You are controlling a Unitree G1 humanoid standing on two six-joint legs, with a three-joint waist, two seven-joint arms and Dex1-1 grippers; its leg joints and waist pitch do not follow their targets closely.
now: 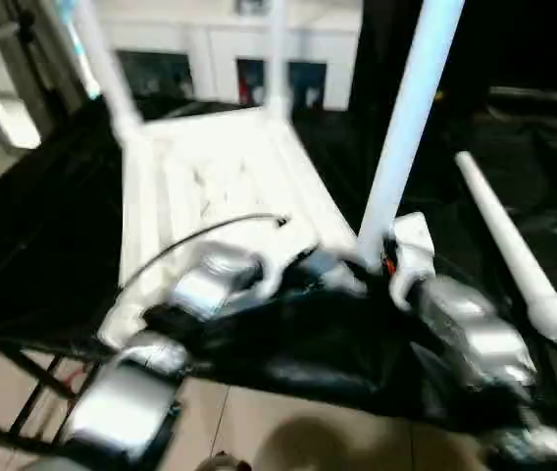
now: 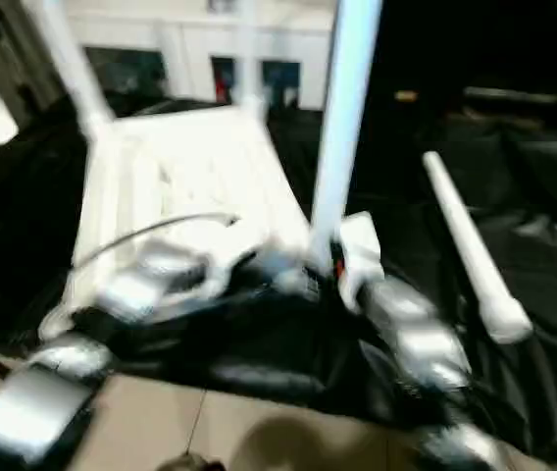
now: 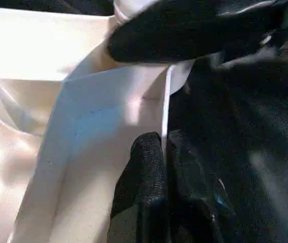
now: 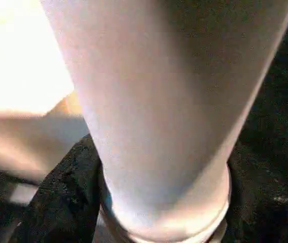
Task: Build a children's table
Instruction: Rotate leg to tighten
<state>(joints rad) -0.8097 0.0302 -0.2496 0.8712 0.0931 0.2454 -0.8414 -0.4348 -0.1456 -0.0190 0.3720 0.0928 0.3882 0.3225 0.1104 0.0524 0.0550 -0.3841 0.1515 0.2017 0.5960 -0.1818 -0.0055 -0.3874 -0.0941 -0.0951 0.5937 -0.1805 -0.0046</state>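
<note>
The children's table top (image 1: 210, 177) lies upside down on a black cloth, ribbed underside up. Two white legs (image 1: 107, 69) stand in its far corner sockets. A third leg (image 1: 411, 128) stands upright at the near right corner, and my right gripper (image 1: 391, 260) is closed around its base; the leg (image 4: 159, 101) looms close in the right wrist view. My left gripper (image 1: 332, 267) is shut on the top's thin near rim (image 3: 165, 111), just beside that corner. One black right finger (image 3: 184, 30) lies against the leg's base. A loose leg (image 1: 514, 245) lies on the cloth to the right.
The black cloth (image 1: 43, 226) covers the work surface around the top. A white glass-door cabinet (image 1: 220, 49) stands behind. Tiled floor (image 1: 259, 422) shows at the near edge, and a thin black cable (image 1: 210, 231) arcs over my left forearm.
</note>
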